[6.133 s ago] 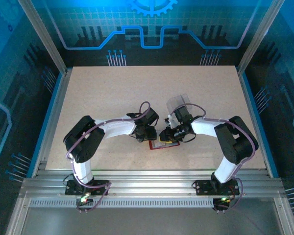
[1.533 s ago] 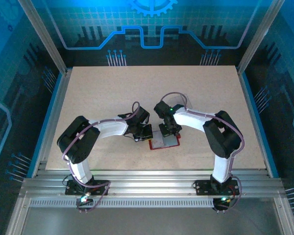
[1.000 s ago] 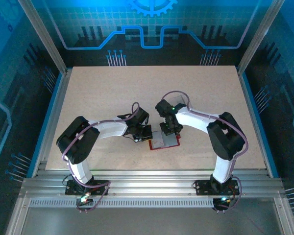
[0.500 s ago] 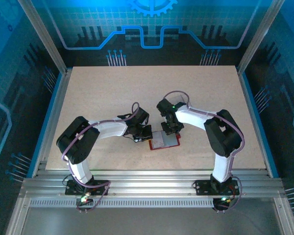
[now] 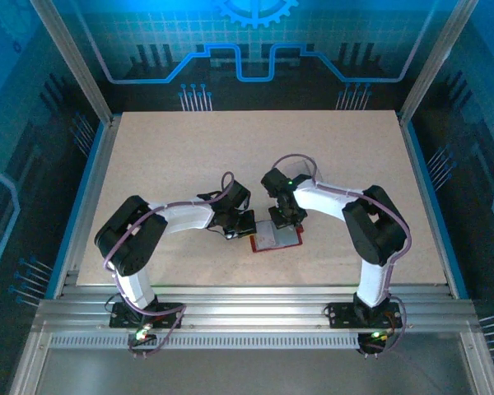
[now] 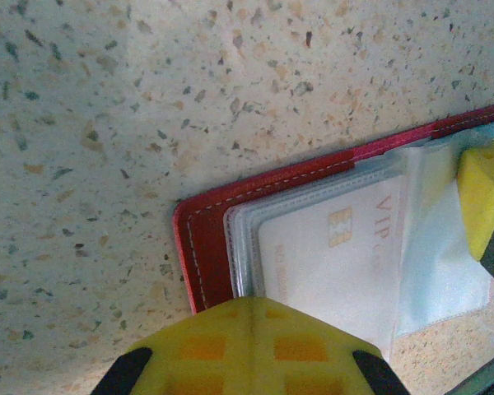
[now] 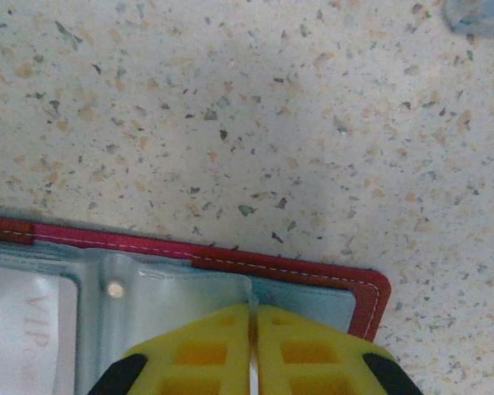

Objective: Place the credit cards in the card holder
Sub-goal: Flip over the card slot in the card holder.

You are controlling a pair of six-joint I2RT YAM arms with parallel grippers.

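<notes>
1. the flat dark-red folding card holder (image 5: 277, 239) lies open on the speckled beige surface (image 5: 230, 148), near the middle and toward the near edge, between the two arms.
2. inside it, a pale grey-white, partly see-through credit card (image 6: 329, 263) with gold "vip" lettering sits in the greyish clear pockets (image 6: 432, 255). it looks mostly in, but i cannot tell how deep it is seated.
3. the left tool (image 6: 247, 354) is closed, and its yellow pad presses on the holder's left end, seemingly as an anchor.
4. the right tool (image 7: 253, 350) is closed too, its yellow fingers meeting over the pocket edge at the holder's right end. a thin pale line shows between them, but i cannot tell whether that is pocket film, a card edge or nothing.
5. the step in hand is probably seating the card fully. to do it well, hold the left press steady so the holder cannot slide. push along the pocket's line rather than down, with light force so the thin card slips in without buckling.
6. one risk is that the soft film bunches and drags the card back out when the right tool lifts.
</notes>
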